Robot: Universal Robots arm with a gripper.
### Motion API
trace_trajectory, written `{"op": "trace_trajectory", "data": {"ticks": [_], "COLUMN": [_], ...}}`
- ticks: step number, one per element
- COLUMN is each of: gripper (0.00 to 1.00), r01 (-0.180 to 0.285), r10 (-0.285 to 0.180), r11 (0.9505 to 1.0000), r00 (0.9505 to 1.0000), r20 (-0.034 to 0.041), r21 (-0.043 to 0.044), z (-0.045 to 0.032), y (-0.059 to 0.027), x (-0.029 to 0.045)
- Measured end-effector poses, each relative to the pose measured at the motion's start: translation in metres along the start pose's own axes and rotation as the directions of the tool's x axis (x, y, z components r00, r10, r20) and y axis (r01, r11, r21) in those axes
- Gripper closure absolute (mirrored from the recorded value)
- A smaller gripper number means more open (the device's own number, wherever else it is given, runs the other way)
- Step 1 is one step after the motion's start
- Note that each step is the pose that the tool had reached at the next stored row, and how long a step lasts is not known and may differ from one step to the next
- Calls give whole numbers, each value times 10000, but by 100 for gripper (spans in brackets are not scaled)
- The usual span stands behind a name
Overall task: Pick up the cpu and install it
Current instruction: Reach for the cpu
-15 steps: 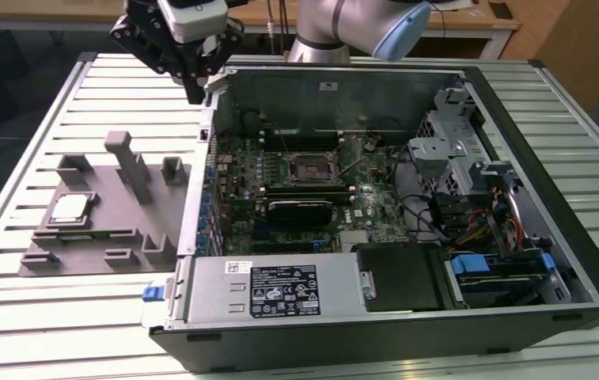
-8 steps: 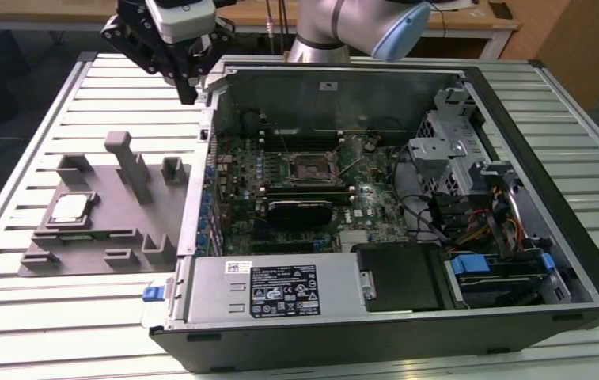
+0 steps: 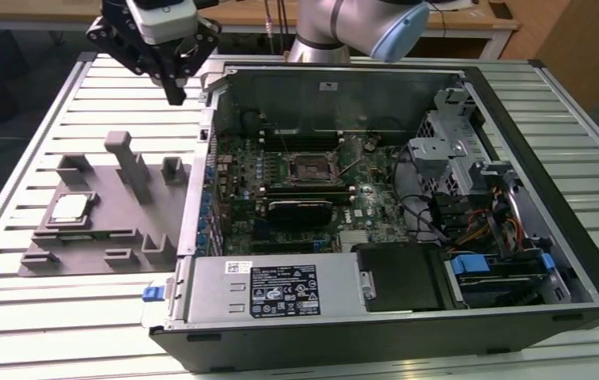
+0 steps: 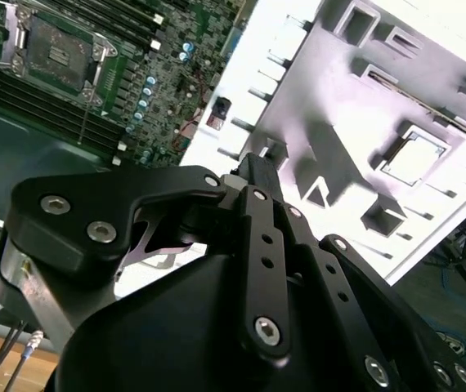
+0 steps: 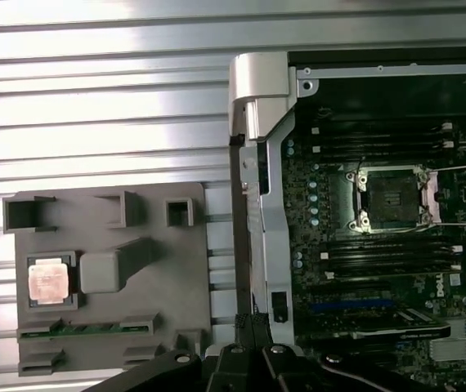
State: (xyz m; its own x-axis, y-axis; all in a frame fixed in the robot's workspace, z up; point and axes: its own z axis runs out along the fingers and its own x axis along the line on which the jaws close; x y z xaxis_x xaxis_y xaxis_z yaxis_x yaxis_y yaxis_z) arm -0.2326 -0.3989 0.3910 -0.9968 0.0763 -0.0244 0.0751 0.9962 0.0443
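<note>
1. The cpu [image 3: 70, 207] lies flat in a pocket of the grey holder plate [image 3: 93, 247], at the exterior view's left, untouched.
2. The gripper [image 3: 176, 95] hangs high beside the computer case [image 3: 206, 158], fingers drawn together and empty. For a clean pick, I judge it should spread them, descend level and grip the chip's edges.
3. The open socket [image 3: 310, 168] sits on the motherboard.

This is a robotics lab or test workshop set up for computer assembly. An open black desktop computer case [image 3: 384, 340] lies on its side with its green motherboard [image 3: 278, 170] exposed, on a worktable of pale ribbed aluminium slats [image 3: 67, 317]. Just beside the case, on the exterior view's left, sits a grey moulded plastic fixture plate [image 3: 119, 229] with pockets and posts. Behind the case rises a silver industrial robot arm with a blue joint cap [image 3: 326, 28], and a light wooden desk [image 3: 246, 14].
</note>
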Motion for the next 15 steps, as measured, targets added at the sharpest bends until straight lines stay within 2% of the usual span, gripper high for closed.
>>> {"op": "trace_trajectory", "data": {"ticks": [5,15], "gripper": [89,89], "r01": [-1,-3], "r10": [1,3], "r11": [10000,10000], "r00": [10000,10000], "r20": [2,1], "r21": [-1,0], "z": [25,74], "y": [-2,41], "x": [104,255]}}
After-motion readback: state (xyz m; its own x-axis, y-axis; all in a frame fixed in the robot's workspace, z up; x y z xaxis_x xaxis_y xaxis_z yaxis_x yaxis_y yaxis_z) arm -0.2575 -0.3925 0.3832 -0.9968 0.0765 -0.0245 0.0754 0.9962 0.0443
